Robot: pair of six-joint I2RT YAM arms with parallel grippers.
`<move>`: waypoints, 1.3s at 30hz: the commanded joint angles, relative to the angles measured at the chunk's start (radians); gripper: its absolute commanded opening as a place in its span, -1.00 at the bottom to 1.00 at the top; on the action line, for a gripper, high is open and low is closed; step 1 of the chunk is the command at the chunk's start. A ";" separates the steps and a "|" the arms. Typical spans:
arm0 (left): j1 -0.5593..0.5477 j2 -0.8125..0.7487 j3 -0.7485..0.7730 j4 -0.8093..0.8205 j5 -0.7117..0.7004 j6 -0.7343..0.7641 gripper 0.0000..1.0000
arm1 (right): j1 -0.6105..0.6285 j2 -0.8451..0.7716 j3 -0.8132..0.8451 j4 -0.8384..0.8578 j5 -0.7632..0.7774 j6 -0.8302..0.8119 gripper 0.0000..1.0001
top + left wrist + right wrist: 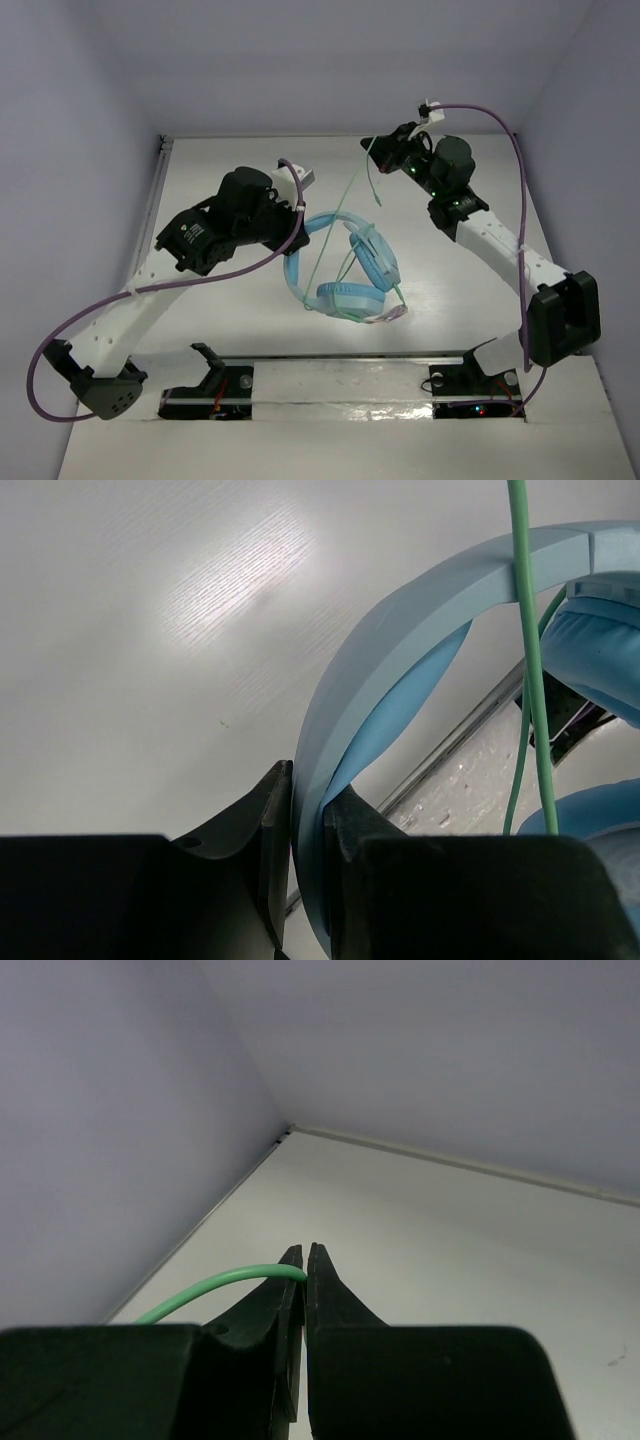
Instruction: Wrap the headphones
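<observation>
The light blue headphones (345, 265) hang above the middle of the table, earcups toward the near side. My left gripper (296, 222) is shut on the thin band (400, 640); both fingers (265, 830) clamp it. The pale-green cable (345, 200) runs up from the earcups to my right gripper (378, 148), raised just right of centre, toward the back. In the right wrist view that gripper (305, 1260) is shut on the cable (220, 1285), which curves away to the left. The cable also crosses the band in the left wrist view (530, 680). The plug end hangs just below my right gripper.
The table's back wall and left rail (160, 190) bound the work area. A metal rail (340, 357) runs along the near edge between the arm bases. Thick purple arm cables (520, 190) loop over each arm.
</observation>
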 commanded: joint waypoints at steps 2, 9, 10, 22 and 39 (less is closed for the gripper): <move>0.006 -0.055 0.004 0.080 0.021 -0.016 -1.00 | -0.021 -0.043 0.025 -0.069 0.103 -0.054 -1.00; 0.049 -0.087 0.003 0.135 0.040 -0.039 -1.00 | -0.031 -0.145 -0.119 -0.059 0.082 -0.015 -1.00; 0.061 -0.089 0.015 0.156 0.053 -0.043 -1.00 | -0.031 -0.152 -0.148 -0.060 0.065 -0.010 -1.00; 0.154 -0.032 0.029 0.435 -0.053 -0.203 -1.00 | 0.048 -0.144 -0.332 0.038 -0.260 0.119 -1.00; 0.227 0.052 -0.375 1.048 -0.381 -0.531 -1.00 | 0.075 0.009 -0.589 0.566 -0.314 0.593 -0.83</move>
